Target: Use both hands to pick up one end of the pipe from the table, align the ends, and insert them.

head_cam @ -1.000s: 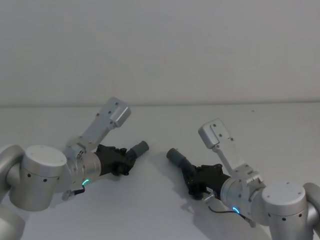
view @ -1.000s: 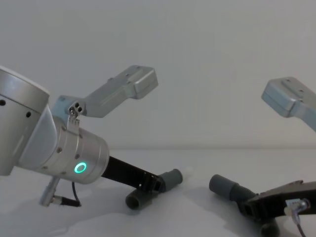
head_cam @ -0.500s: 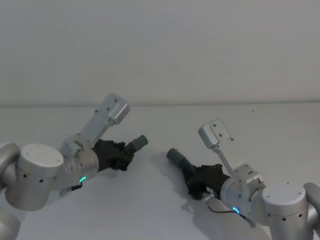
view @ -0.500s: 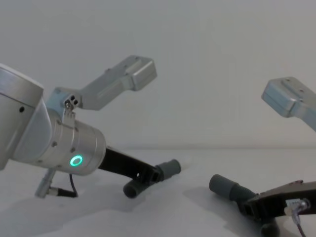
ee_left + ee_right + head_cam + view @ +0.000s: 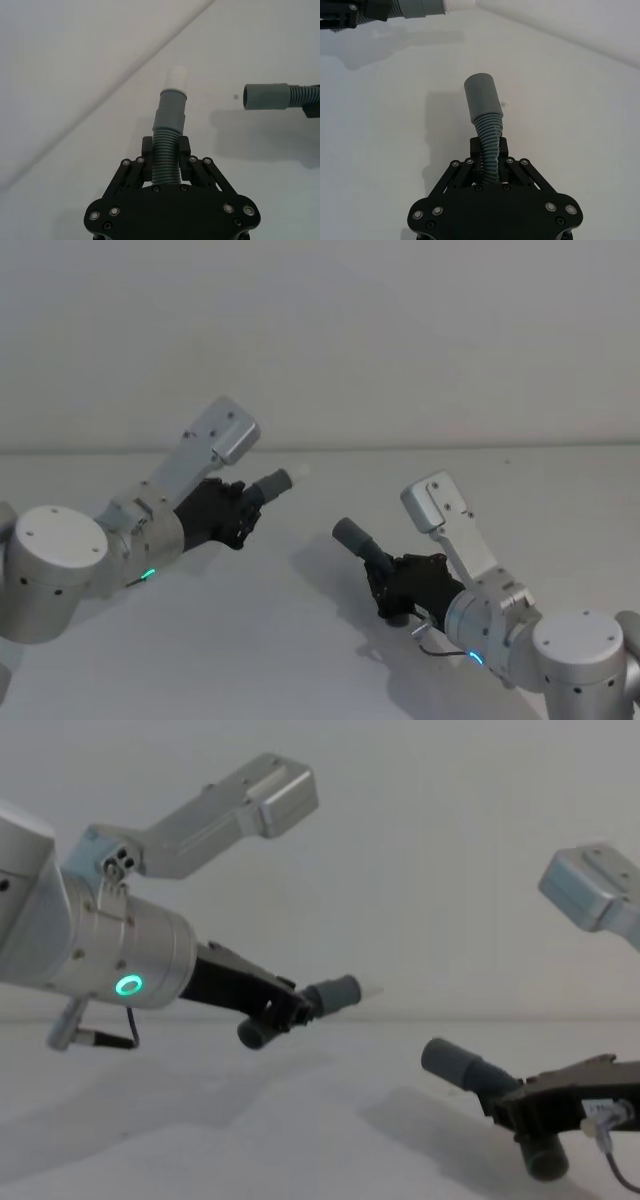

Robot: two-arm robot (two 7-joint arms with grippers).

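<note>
left gripper (image 5: 165, 152) clamped on the ribs of the white-tipped pipe piece (image 5: 169, 107), held up off the table (image 5: 300, 660) | right gripper (image 5: 489, 150) clamped on the grey socket piece (image 5: 482, 97), low; can't tell if it touches | pieces point toward each other, well apart; rear bends hidden behind gripper bodies in wrist views

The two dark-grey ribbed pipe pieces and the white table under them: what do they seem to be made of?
The white-tipped dark-grey pipe piece, in the left gripper, and the plain-socket grey piece, in the right gripper, look like matte plastic: bellows-like ribs, smooth moulded cuffs, no shine. The white table looks matte, perhaps laminate; material uncertain.
</note>
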